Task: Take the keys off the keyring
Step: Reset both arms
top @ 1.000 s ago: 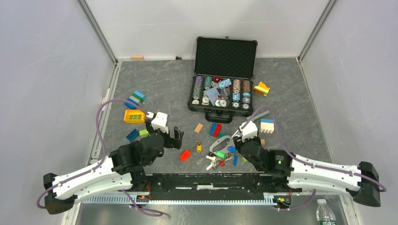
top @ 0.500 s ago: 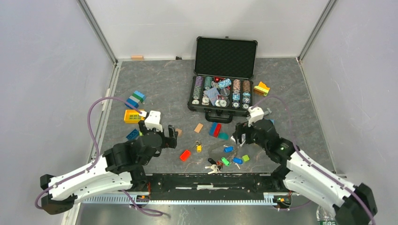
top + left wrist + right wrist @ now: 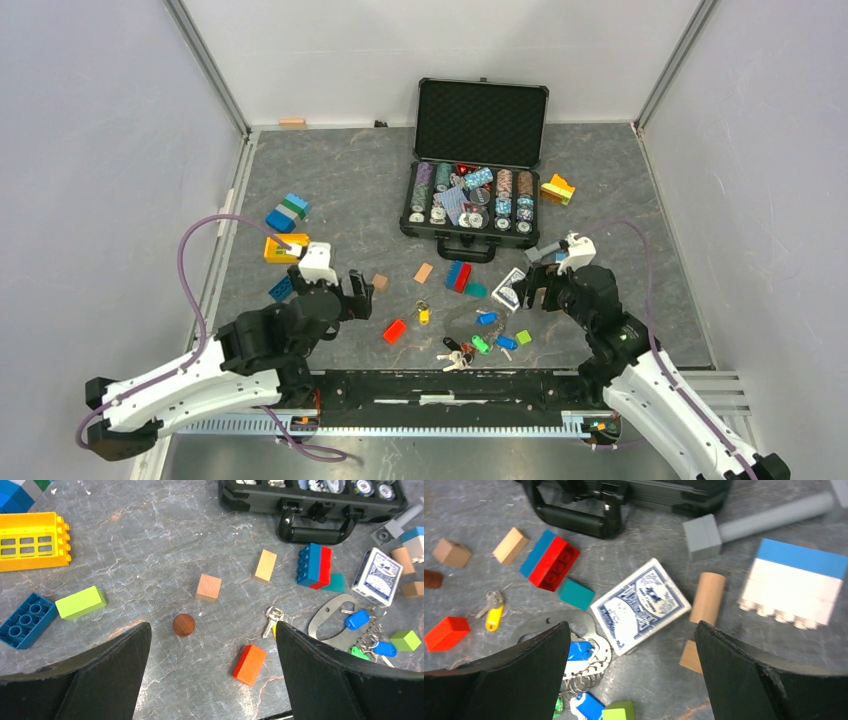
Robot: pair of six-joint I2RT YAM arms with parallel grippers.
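Left end effector (image 3: 358,292) wide, empty, at 10 o'clock of keys (image 3: 483,335). Right end effector (image 3: 535,292) wide, empty, at 2 o'clock. Keys bunched by keyring (image 3: 594,662) on worktop (image 3: 350,180).

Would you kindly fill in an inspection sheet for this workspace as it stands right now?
Surface: grey marbled table, scattered with items.
Job's things: keys apparently on the keyring, lying between the arms; yellow key lies apart.
Clutter: open poker chip case, card deck, toy blocks, wooden pieces.
Grippers: left gripper open, empty; right gripper open, empty, near the card deck.
Cables: purple cable loops over each arm, clear of the keys.
Surroundings: white enclosure walls.
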